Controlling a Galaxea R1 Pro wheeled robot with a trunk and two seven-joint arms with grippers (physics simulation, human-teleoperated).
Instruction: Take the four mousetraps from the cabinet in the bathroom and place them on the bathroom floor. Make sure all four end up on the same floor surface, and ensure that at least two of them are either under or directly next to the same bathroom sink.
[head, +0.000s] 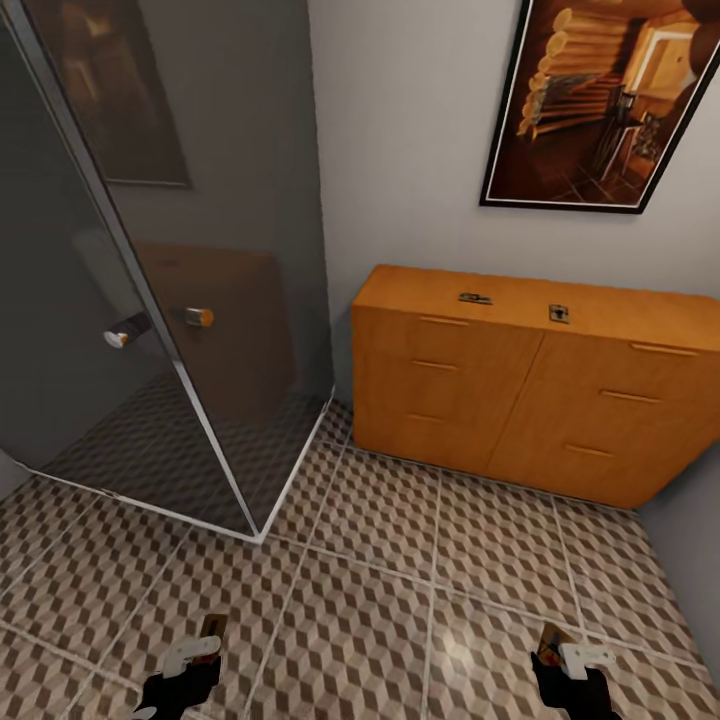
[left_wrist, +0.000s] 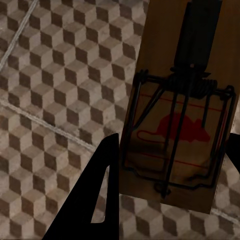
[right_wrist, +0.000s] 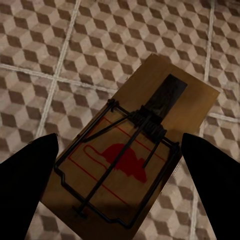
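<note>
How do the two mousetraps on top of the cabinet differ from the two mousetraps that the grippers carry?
The two mousetraps on the cabinet lie flat on its top, untouched; the other two are held above the bathroom floor. One carried mousetrap sits in the left gripper, the other mousetrap in the right gripper. All are brown boards with dark wire; the carried ones show a red mouse print.

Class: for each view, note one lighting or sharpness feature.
Head view: the dark shower glass reflects the cabinet. Left wrist view: the mousetrap is dim and soft. Right wrist view: its mousetrap is brighter, its wire sharper.
</note>
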